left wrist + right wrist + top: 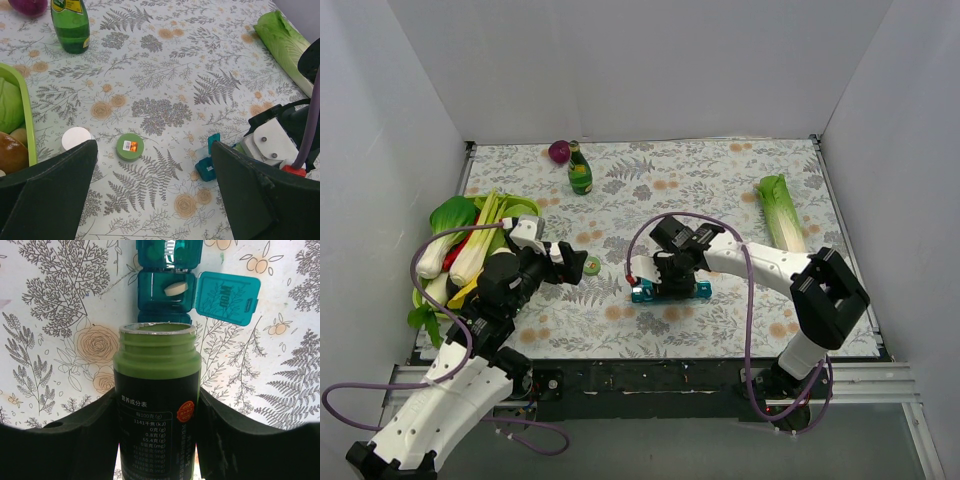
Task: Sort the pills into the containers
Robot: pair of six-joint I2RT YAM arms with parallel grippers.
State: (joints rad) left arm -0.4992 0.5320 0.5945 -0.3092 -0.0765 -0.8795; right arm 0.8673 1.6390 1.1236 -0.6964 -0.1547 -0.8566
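Green pill bottle (157,390) fills the right wrist view, cap off, clamped on both sides by the right gripper (157,415). Its open mouth points at the teal pill organiser (165,290), which sits on the flowery tablecloth (720,190) near the middle of the table, right in front of that claw. One compartment has its lid (227,297) flipped open to the side, with a pale pill (175,288) lying inside. Over on the other side, the left gripper (154,150) is spread wide with nothing in it. A green cap (130,147) lies flat on the cloth between its fingers, as seen from that wrist.
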